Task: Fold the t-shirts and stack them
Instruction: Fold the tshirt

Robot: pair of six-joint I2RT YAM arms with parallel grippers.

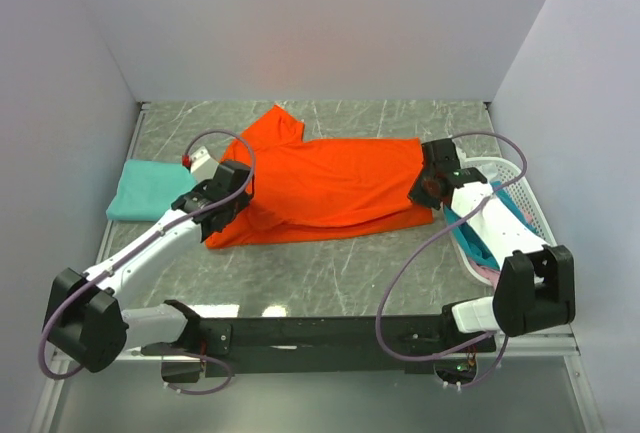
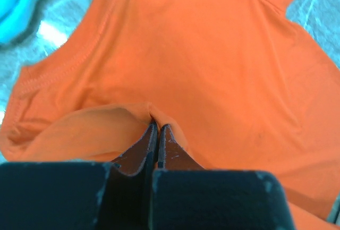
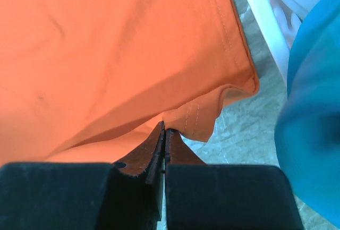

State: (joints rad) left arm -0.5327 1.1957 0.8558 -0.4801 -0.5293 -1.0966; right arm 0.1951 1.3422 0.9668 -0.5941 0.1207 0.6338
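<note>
Across the middle of the table (image 1: 330, 278) lies the orange shirt (image 1: 330, 188), spread mostly flat, one sleeve pointing to the far side. At its left end sits the left gripper (image 2: 158, 128), jaws pressed together on a raised fold of orange cloth. At its right end sits the right gripper (image 3: 163, 130), jaws likewise closed, pinching the shirt's edge just beside a stitched hem corner that curls up off the table.

Just beside that right end stands the white basket (image 1: 522, 181). It holds teal cloth (image 1: 468, 238) and, nearer the arm bases, a bit of pink cloth (image 1: 486, 273); the right arm covers much of what is inside. A folded teal shirt (image 1: 145, 191) lies on the table's left side, near the orange shirt's left end.

Only the top view shows the whole layout and the pink cloth; the gripper bodies hide both pinches there. Each wrist view shows its own pinch close up. The left wrist view catches a corner of the folded teal shirt at upper left. The right wrist view shows the basket rim and blurred teal cloth at right.
</note>
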